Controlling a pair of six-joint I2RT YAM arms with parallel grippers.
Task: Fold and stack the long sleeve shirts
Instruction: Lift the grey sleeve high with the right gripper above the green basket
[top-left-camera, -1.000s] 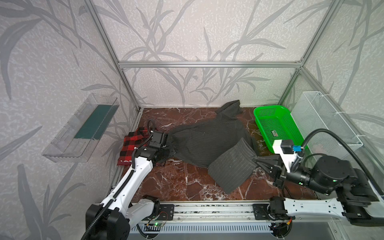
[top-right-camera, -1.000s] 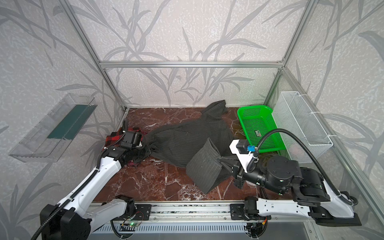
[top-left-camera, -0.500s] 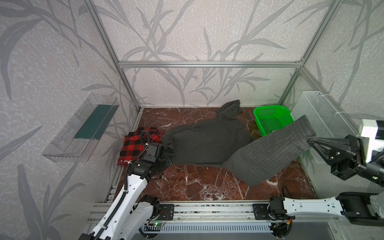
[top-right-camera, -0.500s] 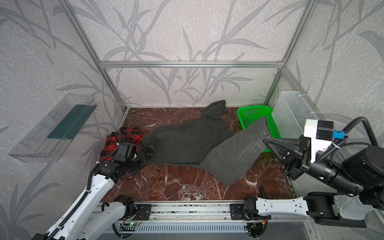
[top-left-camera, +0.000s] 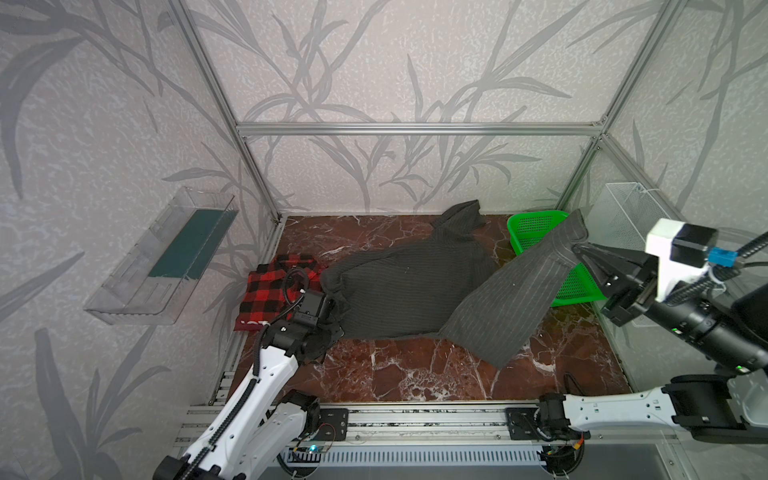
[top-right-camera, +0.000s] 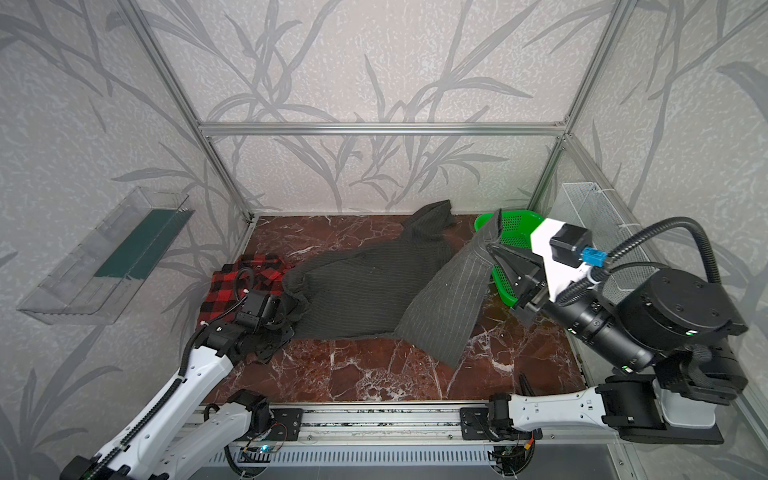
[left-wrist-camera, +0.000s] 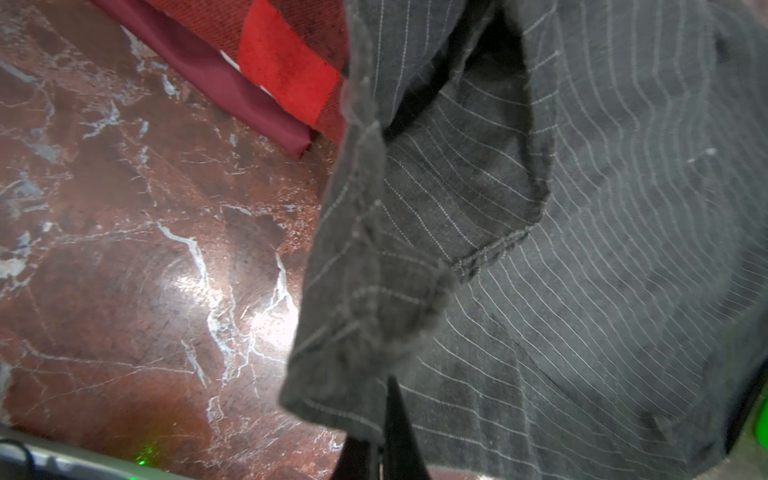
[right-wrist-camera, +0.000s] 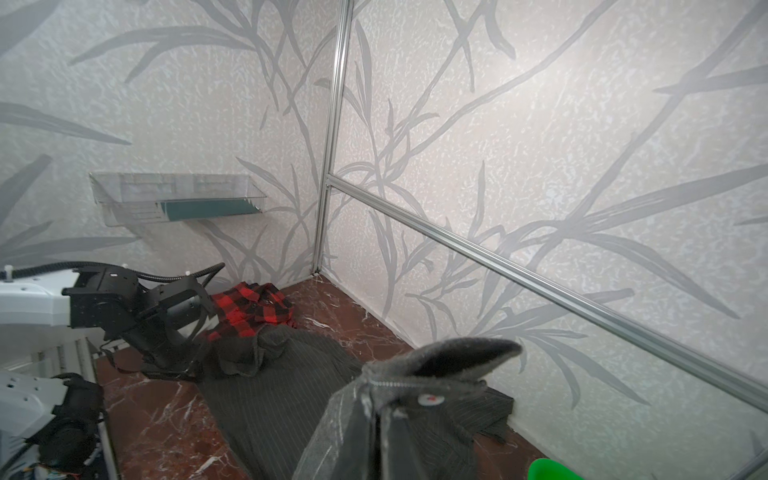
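While charcoal pinstripe shirt (top-left-camera: 399, 291) sprawls across middle of marble worktop (top-left-camera: 415, 374), right jaws clamped on its sleeve cuff (top-left-camera: 575, 226), sleeve raised taut above green basket (top-left-camera: 540, 216). Left jaws pinched together on bunched shirt edge at opposite side, low over worktop. Red-and-black plaid shirt (top-left-camera: 266, 286) lies crumpled at left edge, touching charcoal one.

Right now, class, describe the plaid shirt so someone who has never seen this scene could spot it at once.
Find the red-brown marble tabletop, then its left edge below the clear wall shelf. A crumpled buffalo plaid shirt lies there beside the spread charcoal pinstriped shirt. It alone is red-and-black checked; its neighbour is dark grey with thin pale stripes.
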